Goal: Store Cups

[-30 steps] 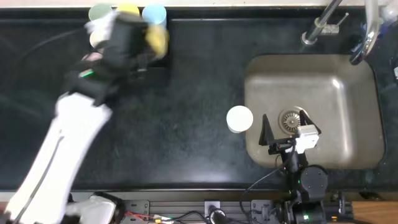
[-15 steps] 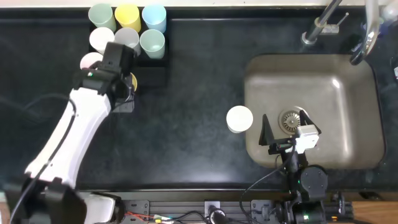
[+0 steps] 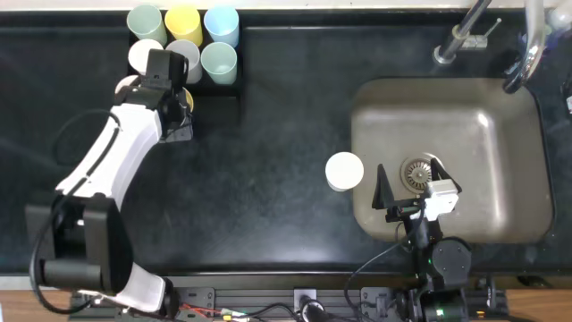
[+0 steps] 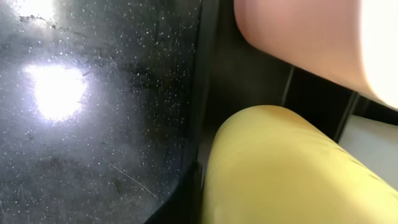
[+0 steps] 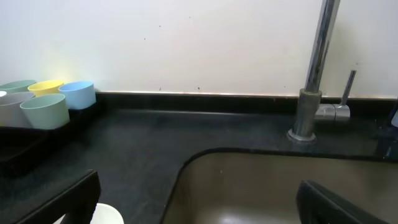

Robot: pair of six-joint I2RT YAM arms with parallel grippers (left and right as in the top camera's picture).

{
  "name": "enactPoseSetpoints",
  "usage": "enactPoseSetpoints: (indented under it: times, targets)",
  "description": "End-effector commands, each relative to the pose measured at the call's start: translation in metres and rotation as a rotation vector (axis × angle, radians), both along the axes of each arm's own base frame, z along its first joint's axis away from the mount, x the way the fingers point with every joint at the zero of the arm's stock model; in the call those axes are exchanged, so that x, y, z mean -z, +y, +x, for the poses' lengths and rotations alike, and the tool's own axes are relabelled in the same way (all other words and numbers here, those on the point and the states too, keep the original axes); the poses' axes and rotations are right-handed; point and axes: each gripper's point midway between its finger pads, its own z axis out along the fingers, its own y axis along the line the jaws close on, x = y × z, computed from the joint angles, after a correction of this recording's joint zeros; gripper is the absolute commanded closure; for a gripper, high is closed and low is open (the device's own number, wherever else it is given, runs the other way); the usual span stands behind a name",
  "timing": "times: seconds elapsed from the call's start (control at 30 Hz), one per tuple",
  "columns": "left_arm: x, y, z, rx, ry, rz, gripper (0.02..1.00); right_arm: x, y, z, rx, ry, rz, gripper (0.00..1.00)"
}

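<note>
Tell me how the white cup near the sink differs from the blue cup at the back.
The white cup stands alone on the counter beside the sink; the blue cup sits in the black rack among other cups. One is white, the other pale blue. Both are plain round cups.

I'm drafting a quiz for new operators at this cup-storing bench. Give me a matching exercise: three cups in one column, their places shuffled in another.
Cups:
1. light blue cup
2. pink cup
3. loose white cup

Places:
A. counter beside the sink
B. rack corner nearest the faucet
C. rack slot next to the left gripper

Pairs: 1-B, 2-C, 3-A
</note>
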Motion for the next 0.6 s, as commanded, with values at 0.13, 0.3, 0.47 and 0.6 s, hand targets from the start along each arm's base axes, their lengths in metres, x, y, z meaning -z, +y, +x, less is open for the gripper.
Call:
enactPoseSetpoints:
  times: [0.13,0.3,0.47,0.6]
  targets:
    - [0.020,-0.003,-0.001,0.023,0.050,-0.017,0.980,0.003,0.000,0.000,0.002,-0.002,0.004,0.003]
    - [0.017,-0.003,0.006,0.021,0.017,-0.014,0.871,0.003,0.000,0.000,0.003,-0.002,0.004,0.003]
    - [0.013,-0.003,0.013,0.021,-0.009,-0.016,0.853,0.003,0.000,0.000,0.002,-0.002,0.004,0.003]
    - [0.009,-0.003,0.013,0.021,-0.018,-0.015,0.720,0.003,0.000,0.000,0.002,-0.002,0.004,0.003]
